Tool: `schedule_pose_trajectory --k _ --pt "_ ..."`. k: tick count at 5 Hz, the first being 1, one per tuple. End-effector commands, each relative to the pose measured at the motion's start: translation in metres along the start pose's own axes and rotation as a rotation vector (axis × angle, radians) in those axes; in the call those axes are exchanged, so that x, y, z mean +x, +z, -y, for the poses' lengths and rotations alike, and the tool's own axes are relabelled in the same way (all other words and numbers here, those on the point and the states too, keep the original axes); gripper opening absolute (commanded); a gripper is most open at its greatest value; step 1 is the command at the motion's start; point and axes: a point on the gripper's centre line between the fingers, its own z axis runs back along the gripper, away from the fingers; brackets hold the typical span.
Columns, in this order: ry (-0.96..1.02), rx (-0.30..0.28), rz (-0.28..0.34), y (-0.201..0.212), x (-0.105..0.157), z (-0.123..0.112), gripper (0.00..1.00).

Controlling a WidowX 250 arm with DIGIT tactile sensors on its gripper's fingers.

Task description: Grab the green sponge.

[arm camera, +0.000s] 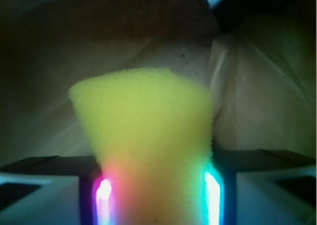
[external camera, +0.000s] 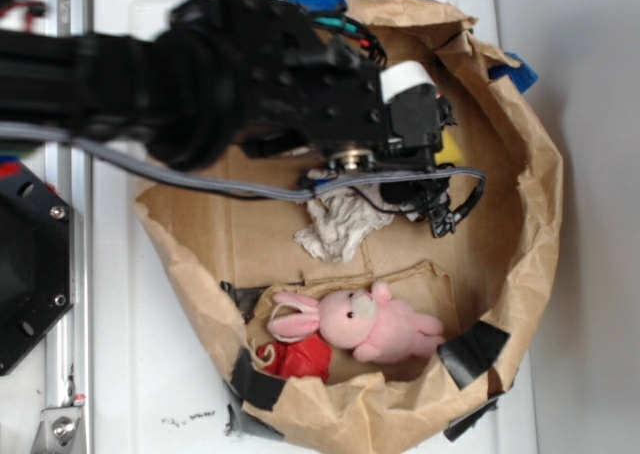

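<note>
Your gripper (arm camera: pixel 156 195) has the green sponge (arm camera: pixel 146 140) pinched between both fingers (arm camera: pixel 101 197), jaws clamped on its narrow end, so the yellow foam fans out wider past the tips. Green face isn't visible. In the exterior view the arm covers nearly all of the sponge; just a yellow sliver shows right of the wrist, above the crumpled paper wad (external camera: pixel 340 224). Pink bunny (external camera: pixel 365 324) sits below the wad, inside the paper bag nest (external camera: pixel 540 204). Grab looks done, judging by the squeeze.
</note>
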Motion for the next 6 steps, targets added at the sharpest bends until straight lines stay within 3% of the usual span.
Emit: schedule_pose_trajectory --k 1,2,3,4,5,6 --pt "0.047 -0.019 -0.055 0.105 0.01 -0.009 0.0" --pt "0.039 -0.022 -0.127 0.128 0.006 -0.015 0.0" --pt "-0.069 -0.078 -0.154 0.141 -0.005 -0.006 0.0" --pt "-0.132 -0.078 -0.201 0.138 -0.013 -0.001 0.0" --pt "-0.153 -0.074 -0.218 0.134 -0.017 0.0 0.0" --pt "-0.127 -0.072 -0.193 0.134 -0.018 -0.001 0.0"
